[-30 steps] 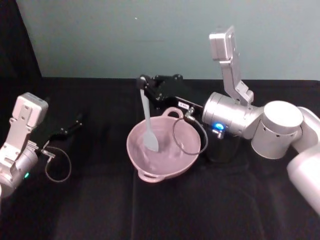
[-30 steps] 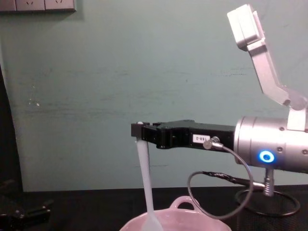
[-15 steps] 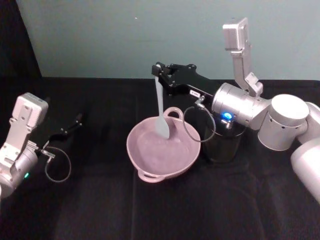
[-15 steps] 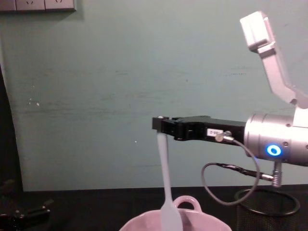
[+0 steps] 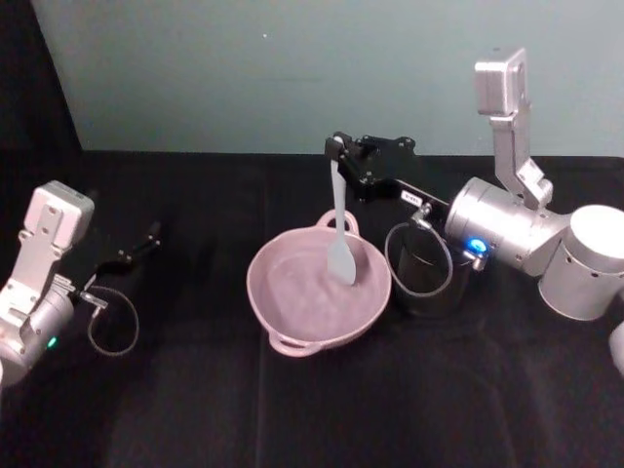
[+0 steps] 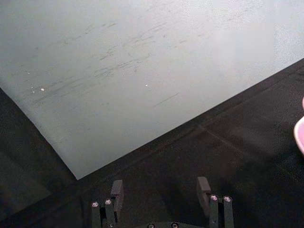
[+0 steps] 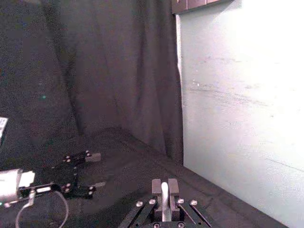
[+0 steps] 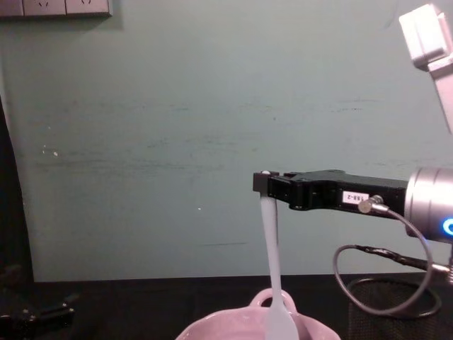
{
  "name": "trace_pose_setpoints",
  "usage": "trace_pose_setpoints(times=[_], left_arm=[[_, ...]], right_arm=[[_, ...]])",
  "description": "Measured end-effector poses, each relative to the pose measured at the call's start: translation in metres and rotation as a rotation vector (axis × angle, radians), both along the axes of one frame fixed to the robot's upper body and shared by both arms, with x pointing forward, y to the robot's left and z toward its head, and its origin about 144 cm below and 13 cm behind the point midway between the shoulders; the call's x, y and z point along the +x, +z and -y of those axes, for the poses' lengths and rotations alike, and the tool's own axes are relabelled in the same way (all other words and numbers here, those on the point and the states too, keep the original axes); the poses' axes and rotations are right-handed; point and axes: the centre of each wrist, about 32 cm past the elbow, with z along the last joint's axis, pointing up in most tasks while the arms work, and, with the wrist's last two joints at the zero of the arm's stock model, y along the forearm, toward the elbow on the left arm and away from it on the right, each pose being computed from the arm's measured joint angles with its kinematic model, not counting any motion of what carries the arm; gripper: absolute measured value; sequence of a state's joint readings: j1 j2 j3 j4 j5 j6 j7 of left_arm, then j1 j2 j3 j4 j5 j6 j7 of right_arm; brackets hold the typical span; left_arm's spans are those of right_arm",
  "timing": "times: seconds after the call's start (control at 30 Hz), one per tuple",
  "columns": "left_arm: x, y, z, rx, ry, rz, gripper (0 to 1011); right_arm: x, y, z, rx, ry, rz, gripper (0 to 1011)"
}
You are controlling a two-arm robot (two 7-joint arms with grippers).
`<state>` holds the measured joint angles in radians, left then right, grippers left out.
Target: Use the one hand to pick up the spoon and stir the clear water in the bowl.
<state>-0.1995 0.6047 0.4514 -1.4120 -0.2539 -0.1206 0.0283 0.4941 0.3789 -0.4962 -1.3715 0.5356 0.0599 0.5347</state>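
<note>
The right gripper pinches the spoon by its handle top. The spoon hangs upright, paddle down in the bowl. The left gripper sits well apart, fingers spread.

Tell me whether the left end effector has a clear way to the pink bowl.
Probably yes. The left end effector, open, is left of the bowl with bare black cloth between; the right end effector holds the spoon at the bowl's far right side.
</note>
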Motion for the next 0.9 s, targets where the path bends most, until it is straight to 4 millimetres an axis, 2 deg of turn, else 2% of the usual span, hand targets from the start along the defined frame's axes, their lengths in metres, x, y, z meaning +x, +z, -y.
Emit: trace_pose_setpoints(times=[0.23, 0.53, 0.7, 0.9], left_arm=[[0.000, 0.000, 0.000, 0.000, 0.000, 0.000, 1011], [0.000, 0.000, 0.000, 0.000, 0.000, 0.000, 1011], [0.000, 0.000, 0.000, 0.000, 0.000, 0.000, 1011], [0.000, 0.000, 0.000, 0.000, 0.000, 0.000, 1011]], right_arm=[[-0.011, -0.001, -0.002, -0.001, 0.014, -0.004, 94], [-0.018, -0.001, -0.020, 0.004, 0.071, -0.009, 94], [-0.014, -0.001, -0.032, 0.008, 0.100, -0.009, 94], [0.005, -0.003, -0.043, 0.009, 0.114, -0.016, 94]])
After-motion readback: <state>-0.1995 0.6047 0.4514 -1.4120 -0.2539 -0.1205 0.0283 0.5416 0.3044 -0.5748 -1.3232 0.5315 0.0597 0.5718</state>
